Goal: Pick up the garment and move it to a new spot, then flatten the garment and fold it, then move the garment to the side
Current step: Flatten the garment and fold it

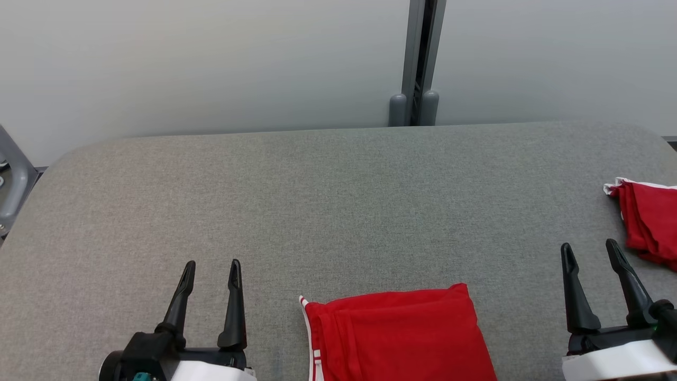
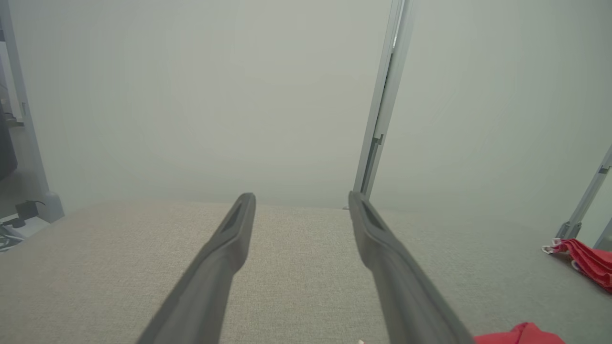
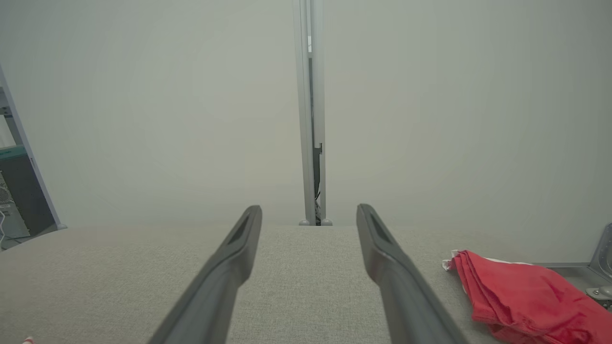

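A folded red garment (image 1: 402,334) with white trim lies flat at the table's near edge, between my two grippers; a corner of it (image 2: 521,334) peeks into the left wrist view. My left gripper (image 1: 211,270) stands open to its left, above the cloth, holding nothing. My right gripper (image 1: 589,251) stands open to the right of the garment, also holding nothing. In each wrist view the two dark fingers (image 2: 229,248) (image 3: 239,253) spread wide over bare grey cloth.
A second red piece of clothing (image 1: 648,219) (image 3: 521,296) (image 2: 585,260) lies bunched at the table's right edge, just beyond my right gripper. The grey padded table (image 1: 328,201) ends at a pale wall with a metal post (image 1: 420,63).
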